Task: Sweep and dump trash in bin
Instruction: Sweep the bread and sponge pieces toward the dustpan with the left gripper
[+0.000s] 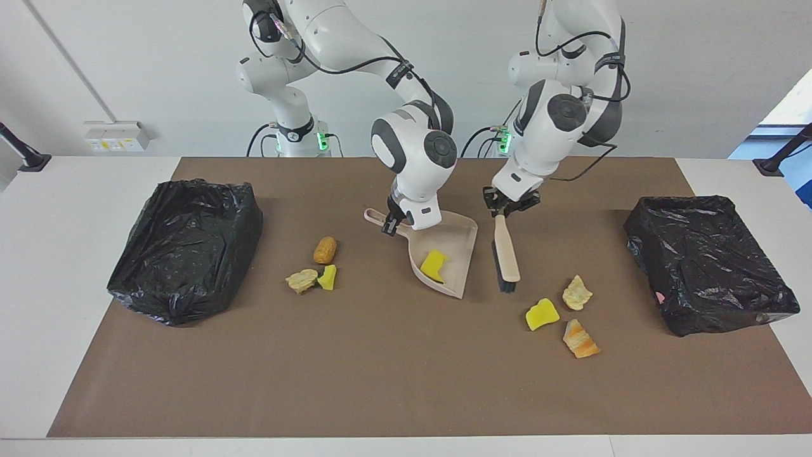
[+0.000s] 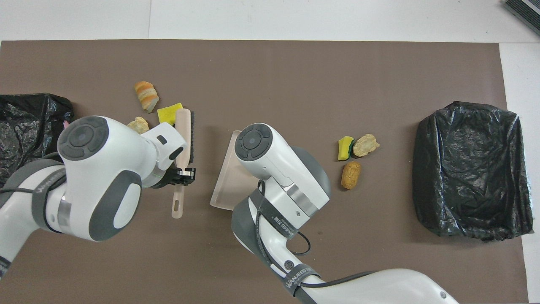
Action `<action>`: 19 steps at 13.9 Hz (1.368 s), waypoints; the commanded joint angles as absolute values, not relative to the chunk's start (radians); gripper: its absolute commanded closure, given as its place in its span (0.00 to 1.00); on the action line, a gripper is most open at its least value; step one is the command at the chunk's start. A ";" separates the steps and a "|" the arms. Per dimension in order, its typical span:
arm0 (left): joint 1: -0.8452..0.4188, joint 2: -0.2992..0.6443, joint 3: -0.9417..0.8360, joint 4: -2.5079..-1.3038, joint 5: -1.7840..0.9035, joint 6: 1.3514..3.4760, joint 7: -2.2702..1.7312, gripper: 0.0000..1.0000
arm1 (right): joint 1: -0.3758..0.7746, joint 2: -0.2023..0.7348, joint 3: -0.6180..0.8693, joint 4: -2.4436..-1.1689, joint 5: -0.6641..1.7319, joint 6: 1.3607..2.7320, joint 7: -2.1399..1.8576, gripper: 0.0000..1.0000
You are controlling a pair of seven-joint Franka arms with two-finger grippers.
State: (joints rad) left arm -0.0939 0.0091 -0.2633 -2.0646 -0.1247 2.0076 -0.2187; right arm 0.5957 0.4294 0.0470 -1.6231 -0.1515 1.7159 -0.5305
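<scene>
Where smooth dustpan (image 1: 447,252) flares, spongy yellow wedge (image 1: 434,265).

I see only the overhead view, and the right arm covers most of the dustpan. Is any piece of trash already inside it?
Observer: Yes. In the facing view one yellow sponge wedge lies in the dustpan, near its curved wall. Nothing else is in it.
Operator: And what holds the pan? The arm hides that too.
Observer: The right gripper is shut on the dustpan's handle, at the end nearer to the robots, and the pan's open edge rests low on the mat.
</scene>
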 commanded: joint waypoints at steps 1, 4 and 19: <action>-0.092 0.087 -0.200 -1.953 -0.010 1.976 -0.096 1.00 | 0.591 0.405 0.052 -1.649 -0.153 1.716 -0.486 1.00; -0.091 0.187 -0.079 -1.835 0.035 1.974 0.047 1.00 | 0.591 0.403 0.052 -1.651 -0.152 1.715 -0.466 1.00; 0.002 0.525 -0.051 -1.520 0.236 1.821 0.339 1.00 | 0.603 0.403 0.060 -1.654 -0.101 1.727 -0.500 1.00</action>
State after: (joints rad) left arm 0.0046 0.4934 -0.0430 -1.5689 0.2191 1.8796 0.2937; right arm 0.6075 0.4286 0.0549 -1.6250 -0.1225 1.7165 -0.4955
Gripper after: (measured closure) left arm 0.744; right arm 0.683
